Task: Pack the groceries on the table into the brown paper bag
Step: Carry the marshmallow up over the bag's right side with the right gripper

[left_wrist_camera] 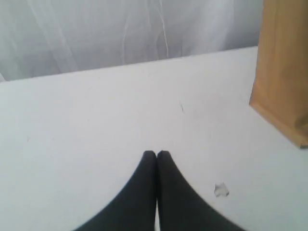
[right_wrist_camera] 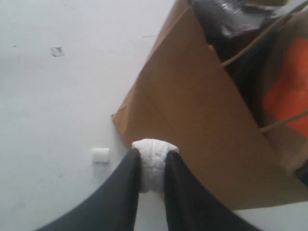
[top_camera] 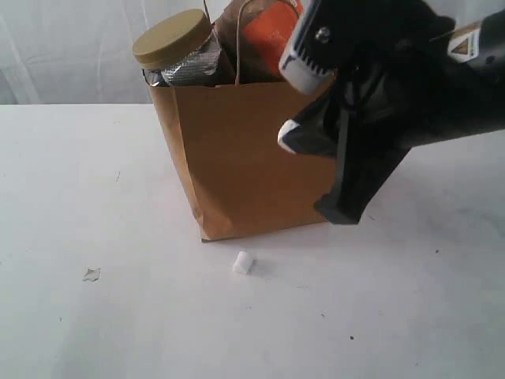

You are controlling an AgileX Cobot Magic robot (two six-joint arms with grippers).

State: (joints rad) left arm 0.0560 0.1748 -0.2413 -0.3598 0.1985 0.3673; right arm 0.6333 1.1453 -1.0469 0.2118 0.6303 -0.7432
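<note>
The brown paper bag stands upright on the white table. Out of its top stick a clear jar with a mustard lid and a brown-orange pouch. In the right wrist view my right gripper is shut on a small white lumpy bit, held just in front of the bag's lower corner. The right arm hangs large at the bag's right side. My left gripper is shut with nothing in it, high over bare table to the left of the bag.
A small white cylinder lies on the table just in front of the bag, also in the right wrist view. A little pale scrap lies further left, well below the left gripper's fingers. White curtain behind.
</note>
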